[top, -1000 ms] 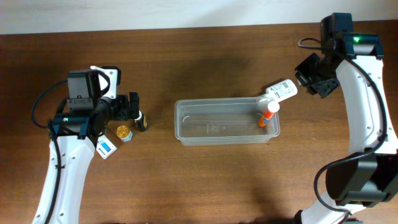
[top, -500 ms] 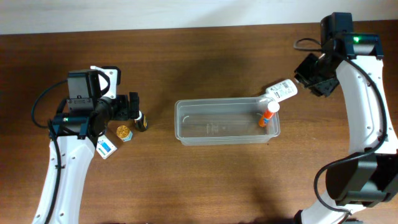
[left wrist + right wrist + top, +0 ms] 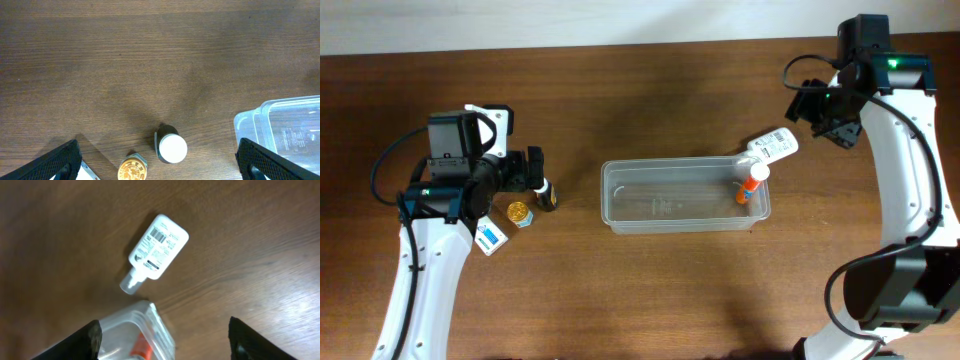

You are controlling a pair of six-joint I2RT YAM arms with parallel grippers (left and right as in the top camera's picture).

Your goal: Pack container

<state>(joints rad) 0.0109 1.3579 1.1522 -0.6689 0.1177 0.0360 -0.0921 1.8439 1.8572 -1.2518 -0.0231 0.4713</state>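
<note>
Left gripper (image 3: 534, 170) hangs wide open with nothing in it. Its wrist view shows both fingers spread at the lower corners, with a small dark bottle (image 3: 172, 148) standing white-capped between them. A gold-lidded jar (image 3: 132, 169) sits just beside that bottle, and a blue-and-white packet (image 3: 491, 238) lies a little further left on the tabletop (image 3: 650, 90).

The risk on this side is crowding. A finger that comes down off-centre would likely knock the narrow, upright bottle over or shove the jar along with it.

In the middle, the container (image 3: 610, 195) lies lengthwise and mostly unfilled. Only an orange tube (image 3: 750, 187) is propped in its right end, white cap up near the rim. The tub looks light, so I judge that any brush from an arm or a dropped item hitting its wall could skid it away from where both arms expect it.

A white bottle (image 3: 158, 246) lies flat on the tabletop just outside the tub's far right corner, nozzle towards it. Whether the nozzle touches the wall is hard to tell.

The right gripper (image 3: 164, 327) is also spread open and empty, well above that corner. A descent here could catch the rim, and pinching a flat, smooth bottle so close to the wall may squirt it sideways.
</note>
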